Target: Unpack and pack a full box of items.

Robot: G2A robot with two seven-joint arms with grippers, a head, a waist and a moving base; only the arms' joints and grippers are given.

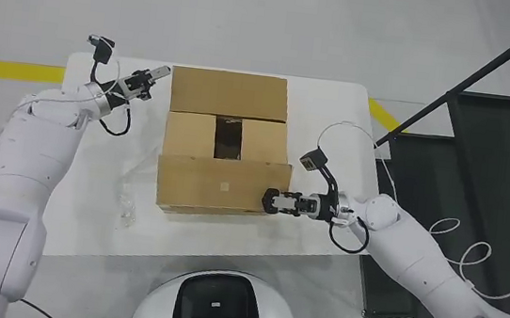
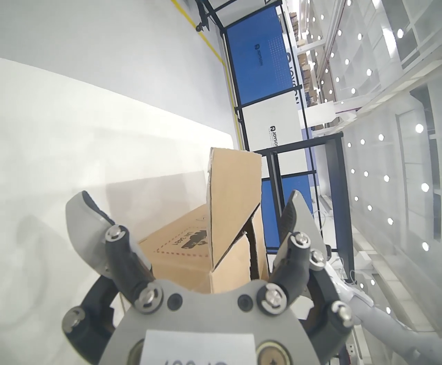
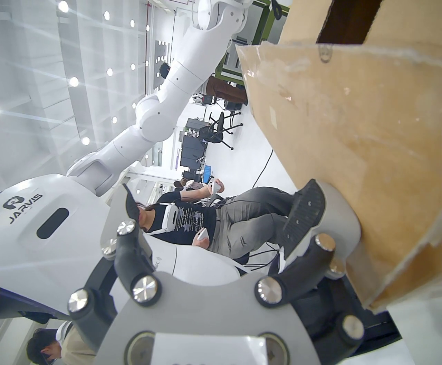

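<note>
Both are wide open and holding nothing. The left gripper (image 2: 190, 198) sits off the box's (image 1: 262, 143) far left corner, with an upright flap (image 2: 234, 200) ahead of it, not touching. The right gripper (image 3: 219, 190) is at the near flap (image 1: 223, 186), the back of one finger (image 3: 304, 214) right up against the cardboard. The box is mid-table (image 1: 99, 198). Inside is just a dark gap (image 1: 229, 137), can't tell what's in there.

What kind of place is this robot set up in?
Most likely a robotics test area inside an industrial hall: a white table with a cardboard box stands on a grey floor marked by a yellow line, a black metal rack beside it, and office chairs farther back.
</note>
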